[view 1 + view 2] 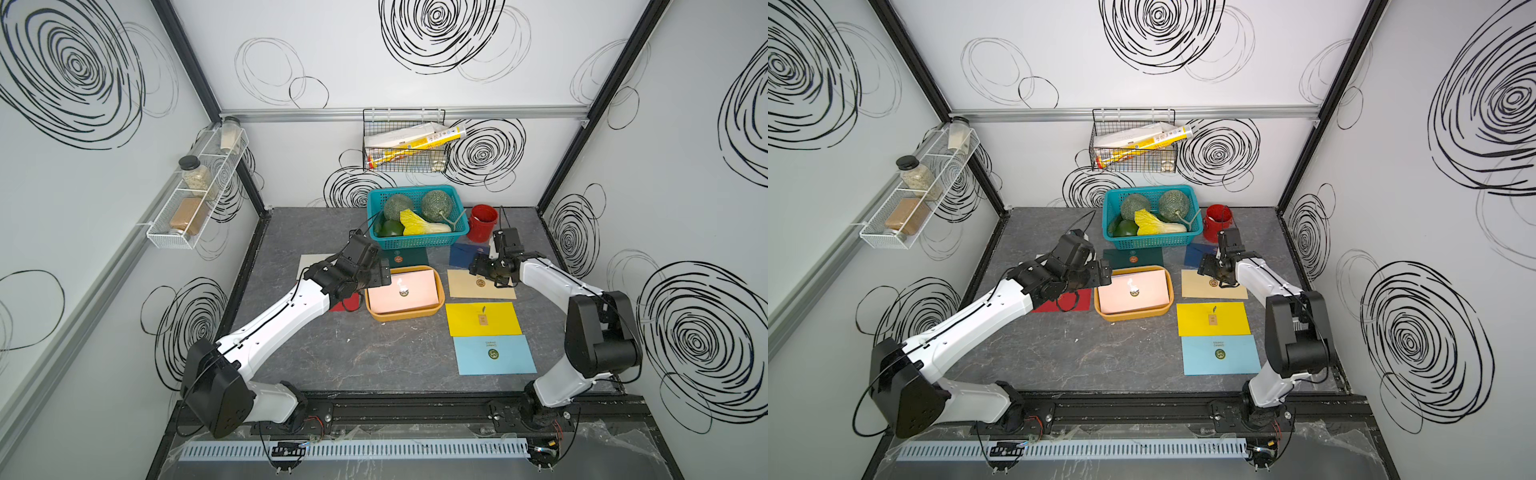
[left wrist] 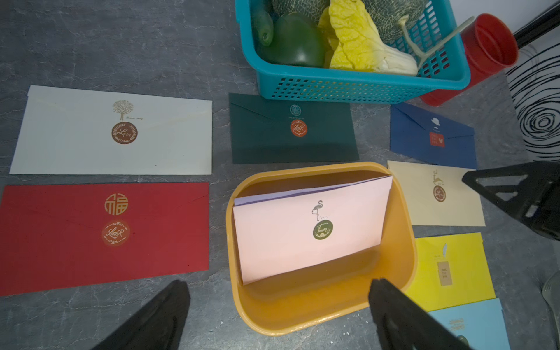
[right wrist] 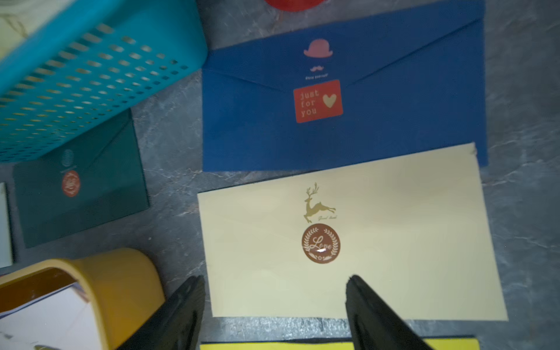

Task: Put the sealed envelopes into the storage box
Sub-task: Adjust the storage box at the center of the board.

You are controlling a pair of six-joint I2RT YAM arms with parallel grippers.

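The orange storage box (image 1: 405, 316) sits mid-table and holds a pink envelope (image 2: 312, 230) lying over a lilac one (image 2: 272, 195). Flat on the table around it lie the white (image 2: 112, 133), red (image 2: 103, 233), dark green (image 2: 291, 130), navy (image 3: 342, 100), beige (image 3: 348, 236), yellow (image 1: 482, 319) and light blue (image 1: 492, 355) envelopes. My left gripper (image 2: 278, 283) hangs open and empty over the box's left side. Above the beige envelope's near-left part hovers my right gripper (image 3: 275, 278), open, nothing between its fingers.
A teal basket (image 1: 417, 241) of vegetables stands behind the box, partly over the dark green envelope. A red bucket (image 1: 482, 222) stands to its right, behind the navy envelope. A wire rack (image 1: 405, 141) hangs on the back wall, a jar shelf (image 1: 195, 195) on the left wall.
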